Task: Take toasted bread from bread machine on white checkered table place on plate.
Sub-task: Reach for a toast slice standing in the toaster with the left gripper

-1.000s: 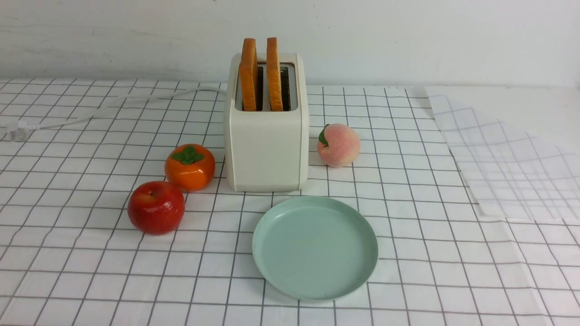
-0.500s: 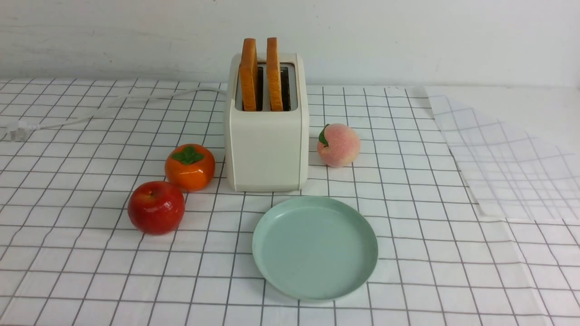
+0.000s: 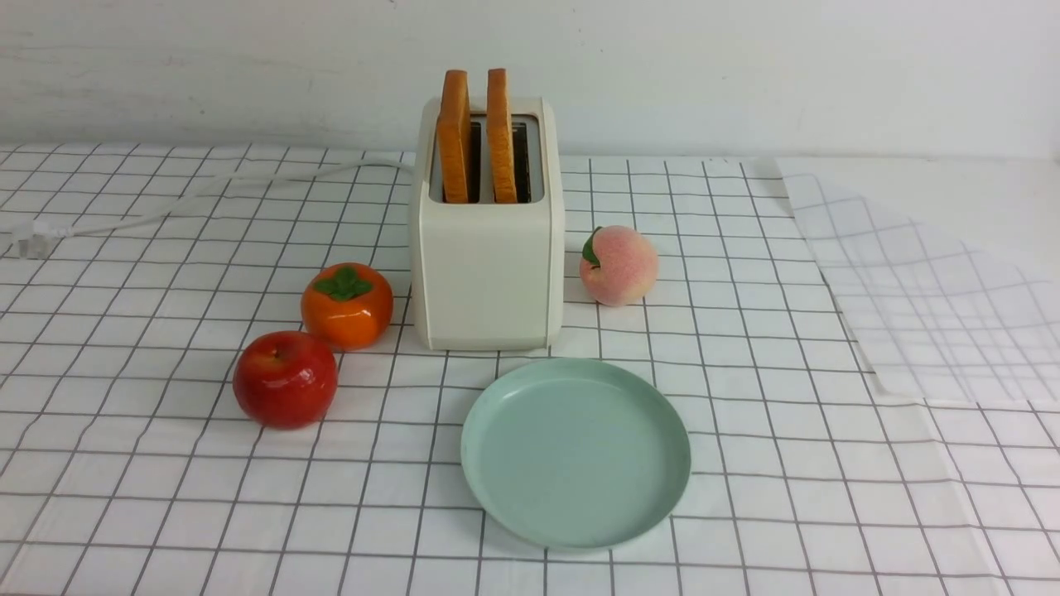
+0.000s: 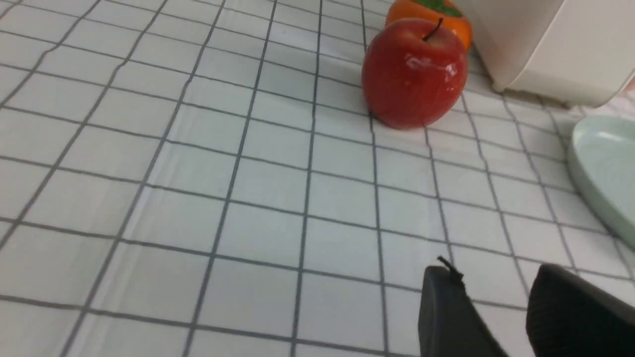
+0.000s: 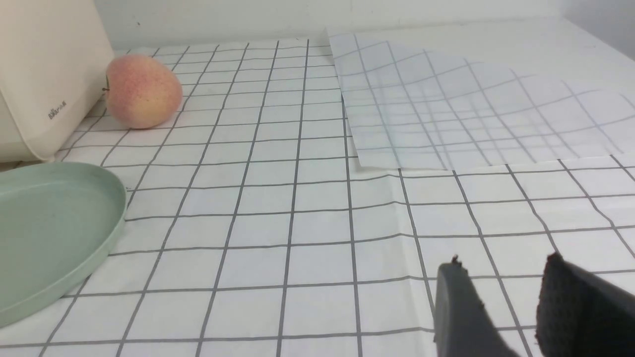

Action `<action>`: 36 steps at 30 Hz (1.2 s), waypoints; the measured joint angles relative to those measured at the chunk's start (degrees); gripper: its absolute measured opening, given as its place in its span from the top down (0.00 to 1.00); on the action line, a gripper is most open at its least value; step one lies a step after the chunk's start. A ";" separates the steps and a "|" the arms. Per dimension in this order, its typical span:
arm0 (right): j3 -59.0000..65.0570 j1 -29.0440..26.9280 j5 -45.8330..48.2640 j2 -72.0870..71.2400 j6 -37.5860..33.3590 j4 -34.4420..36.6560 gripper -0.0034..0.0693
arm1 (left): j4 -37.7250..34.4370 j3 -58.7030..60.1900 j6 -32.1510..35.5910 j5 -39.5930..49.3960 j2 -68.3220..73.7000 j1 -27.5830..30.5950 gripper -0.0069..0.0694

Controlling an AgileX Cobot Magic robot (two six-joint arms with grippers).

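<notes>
Two slices of toasted bread (image 3: 454, 136) (image 3: 500, 136) stand upright in the slots of the cream-white bread machine (image 3: 487, 265) at the back middle of the white checkered table (image 3: 166, 497). The mint-green plate (image 3: 575, 451) lies empty just in front of it. Neither arm shows in the front view. My left gripper (image 4: 493, 277) hovers open over bare cloth, with the plate's rim (image 4: 595, 173) and the bread machine's corner (image 4: 555, 44) ahead of it. My right gripper (image 5: 501, 270) is also open above bare cloth; the plate (image 5: 44, 233) and bread machine (image 5: 44, 74) lie off to its side.
A red apple (image 3: 286, 379) and an orange persimmon (image 3: 347, 305) sit left of the bread machine, a peach (image 3: 619, 266) to its right. Its white cord (image 3: 207, 199) trails to the left edge. A folded-over flap of cloth (image 3: 927, 290) lies at the right.
</notes>
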 joint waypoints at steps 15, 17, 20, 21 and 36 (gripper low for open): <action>0.00 0.00 -0.12 0.00 0.22 0.48 0.62 | -36.13 0.00 -2.44 -8.00 0.00 0.00 0.60; 0.00 0.00 -1.15 0.00 2.07 2.79 0.62 | -40.29 0.00 -2.32 -10.76 0.00 0.00 0.60; 0.00 0.00 -2.55 0.00 5.41 6.68 0.62 | -42.41 0.00 -2.13 -13.37 0.00 0.00 0.60; 0.00 0.00 -3.42 0.00 8.38 10.45 0.62 | -43.34 -0.21 -2.05 -13.36 0.00 0.00 0.61; -7.86 0.09 4.90 3.20 11.80 18.04 0.84 | -21.68 -32.02 4.38 22.10 31.73 0.00 0.93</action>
